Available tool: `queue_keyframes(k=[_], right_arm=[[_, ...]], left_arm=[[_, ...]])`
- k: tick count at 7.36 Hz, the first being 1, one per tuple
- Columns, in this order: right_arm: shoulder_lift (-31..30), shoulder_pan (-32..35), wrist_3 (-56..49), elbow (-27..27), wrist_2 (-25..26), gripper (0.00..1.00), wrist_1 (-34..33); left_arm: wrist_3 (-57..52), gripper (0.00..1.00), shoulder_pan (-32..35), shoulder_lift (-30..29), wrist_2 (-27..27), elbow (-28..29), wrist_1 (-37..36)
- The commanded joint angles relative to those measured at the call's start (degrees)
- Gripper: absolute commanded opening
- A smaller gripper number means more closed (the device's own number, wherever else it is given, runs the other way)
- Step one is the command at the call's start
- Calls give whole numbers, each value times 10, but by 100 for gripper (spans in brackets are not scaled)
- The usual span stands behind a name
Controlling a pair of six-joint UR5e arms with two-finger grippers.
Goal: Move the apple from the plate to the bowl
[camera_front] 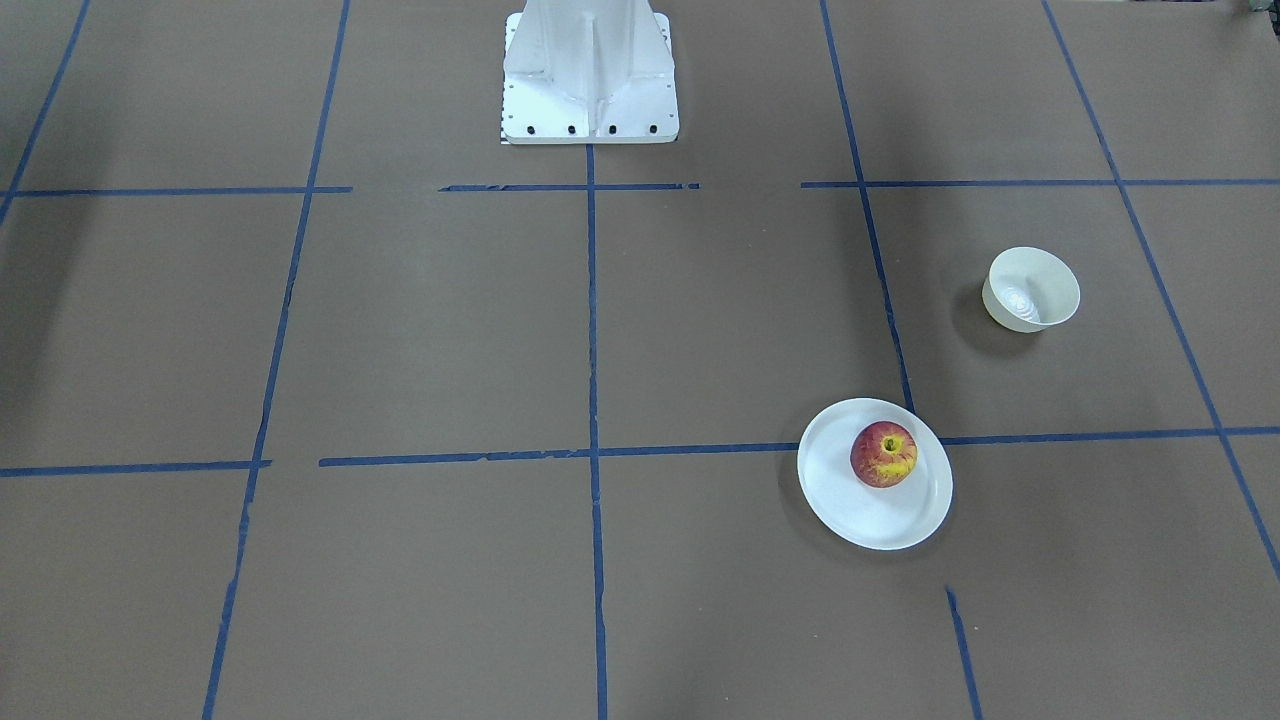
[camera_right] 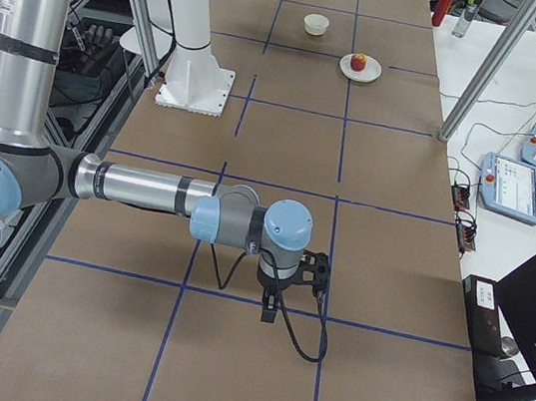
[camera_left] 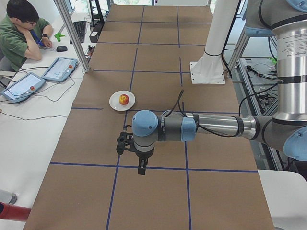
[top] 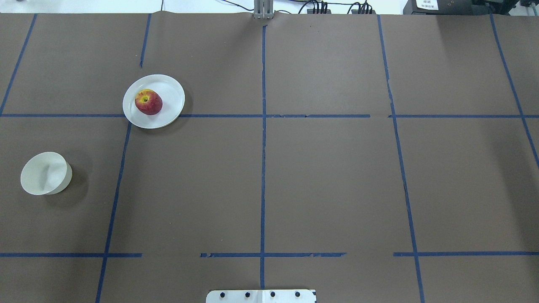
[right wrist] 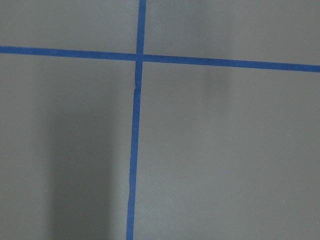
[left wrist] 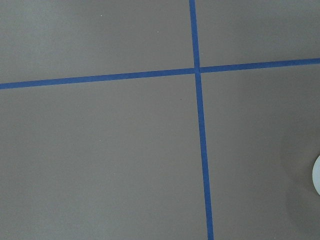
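No writing is legible; the white label (top: pixel 426 4) on the black box (top: pixel 452 6) is too blurred.

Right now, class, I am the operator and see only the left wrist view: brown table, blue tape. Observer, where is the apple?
Observer: The apple sits on the plate, on the robot's left half of the table.
Operator: And the bowl?
Observer: The bowl stands empty, apart from the plate, nearer the robot.
Operator: Where is my gripper?
Observer: The left gripper hangs above bare table, away from the plate; open or shut, I cannot tell.
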State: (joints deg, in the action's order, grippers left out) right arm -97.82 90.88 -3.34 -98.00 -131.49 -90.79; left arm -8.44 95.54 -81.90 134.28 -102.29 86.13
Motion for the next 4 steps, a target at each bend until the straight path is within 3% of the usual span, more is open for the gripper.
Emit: queue_keyframes(k=[1, 4], right_arm=[[0, 0, 0, 0, 0, 100, 0], [0, 0, 0, 0, 0, 100, 0]], left_arm=[[0, 100, 0, 0, 0, -2, -1], [2, 100, 0, 10, -5, 1, -1]])
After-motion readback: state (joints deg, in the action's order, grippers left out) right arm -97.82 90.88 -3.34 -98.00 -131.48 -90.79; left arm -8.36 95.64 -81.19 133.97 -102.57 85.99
